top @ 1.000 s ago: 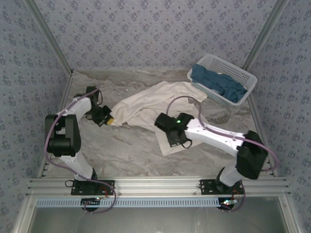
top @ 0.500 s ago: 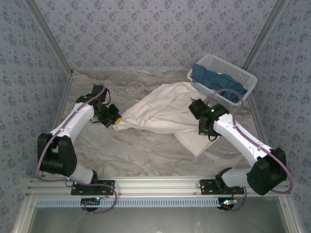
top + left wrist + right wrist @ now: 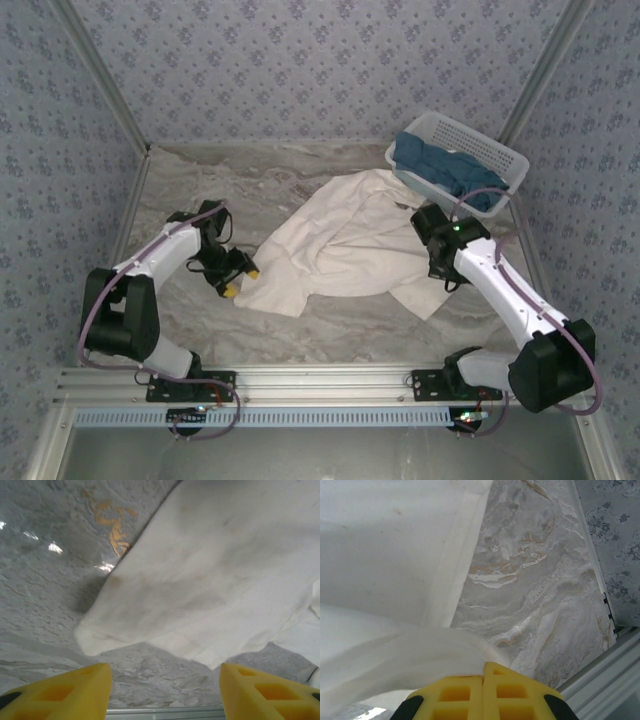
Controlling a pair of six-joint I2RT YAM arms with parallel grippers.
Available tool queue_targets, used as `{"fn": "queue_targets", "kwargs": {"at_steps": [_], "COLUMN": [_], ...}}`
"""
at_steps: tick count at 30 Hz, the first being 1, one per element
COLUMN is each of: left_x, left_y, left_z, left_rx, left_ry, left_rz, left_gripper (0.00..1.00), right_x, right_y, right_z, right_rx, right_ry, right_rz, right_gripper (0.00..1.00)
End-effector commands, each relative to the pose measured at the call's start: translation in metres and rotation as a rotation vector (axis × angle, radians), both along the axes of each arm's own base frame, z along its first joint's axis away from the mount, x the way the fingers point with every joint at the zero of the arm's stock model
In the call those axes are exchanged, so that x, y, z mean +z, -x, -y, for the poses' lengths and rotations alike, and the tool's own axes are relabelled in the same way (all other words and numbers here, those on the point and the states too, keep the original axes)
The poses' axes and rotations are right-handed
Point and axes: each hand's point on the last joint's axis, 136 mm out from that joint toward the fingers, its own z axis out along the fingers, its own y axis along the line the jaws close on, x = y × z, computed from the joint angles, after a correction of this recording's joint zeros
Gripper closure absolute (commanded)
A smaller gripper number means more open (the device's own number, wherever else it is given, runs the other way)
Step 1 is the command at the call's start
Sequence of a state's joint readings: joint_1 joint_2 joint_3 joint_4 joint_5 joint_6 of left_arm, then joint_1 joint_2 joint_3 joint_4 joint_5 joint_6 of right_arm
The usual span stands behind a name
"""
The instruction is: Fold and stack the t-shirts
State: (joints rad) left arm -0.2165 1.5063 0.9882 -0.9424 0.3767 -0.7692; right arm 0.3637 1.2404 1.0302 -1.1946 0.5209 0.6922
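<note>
A large cream-white t-shirt (image 3: 340, 250) lies spread across the middle of the marble table. My left gripper (image 3: 240, 283) stands open at its left corner. In the left wrist view the yellow fingers (image 3: 65, 687) are wide apart, with bare table between them and the shirt's hem (image 3: 210, 580) just beyond. My right gripper (image 3: 441, 282) is at the shirt's right edge. In the right wrist view its jaws (image 3: 485, 692) are shut on a fold of the cream cloth (image 3: 385, 580). Dark teal-blue t-shirts (image 3: 450, 175) are heaped in the basket.
A white lattice basket (image 3: 505, 160) stands at the back right corner, close to the right arm's wrist. Patterned walls enclose the table on three sides. A metal rail (image 3: 320, 380) runs along the near edge. Bare marble (image 3: 330, 335) lies in front of the shirt.
The left gripper has opened and let go of the shirt's left corner, moving nearer. The right gripper has carried its edge further right, and the shirt now lies flatter and wider.
</note>
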Motion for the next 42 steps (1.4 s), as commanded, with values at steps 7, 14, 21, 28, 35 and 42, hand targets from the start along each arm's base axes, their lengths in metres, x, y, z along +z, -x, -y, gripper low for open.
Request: {"fn": "queue_targets", "kwargs": {"at_steps": [7,14,21,28,35,42], "left_x": [-0.019,-0.034,-0.053,-0.074,0.008,0.156], "left_y": [0.011,0.030,0.016,0.008,-0.071,-0.135], "left_z": [0.000,-0.031,0.004,0.012,0.005,-0.042], "left_rx": [-0.096,-0.212,-0.221,-0.224,-0.060,0.265], "left_ry": [-0.068,-0.236,-0.143,-0.172,-0.155,-0.037], "left_rz": [-0.075,-0.114,-0.061,-0.067,0.222,0.623], "left_gripper": [0.46,0.45,0.44,0.90,1.00,1.00], "right_x": [0.004,0.001,-0.001,0.008,0.048,0.155], "right_y": [0.004,0.005,0.003,0.000,-0.038,-0.102], "right_z": [0.009,0.004,-0.001,-0.007,-0.052,-0.106], "right_rx": [-0.015,-0.011,-0.004,0.011,0.186,0.397], "right_ry": [0.043,0.010,-0.014,-0.038,-0.247,-0.400], "right_rz": [-0.008,-0.006,0.001,0.041,0.218,0.509], "right_gripper": [1.00,1.00,1.00,1.00,1.00,1.00]}}
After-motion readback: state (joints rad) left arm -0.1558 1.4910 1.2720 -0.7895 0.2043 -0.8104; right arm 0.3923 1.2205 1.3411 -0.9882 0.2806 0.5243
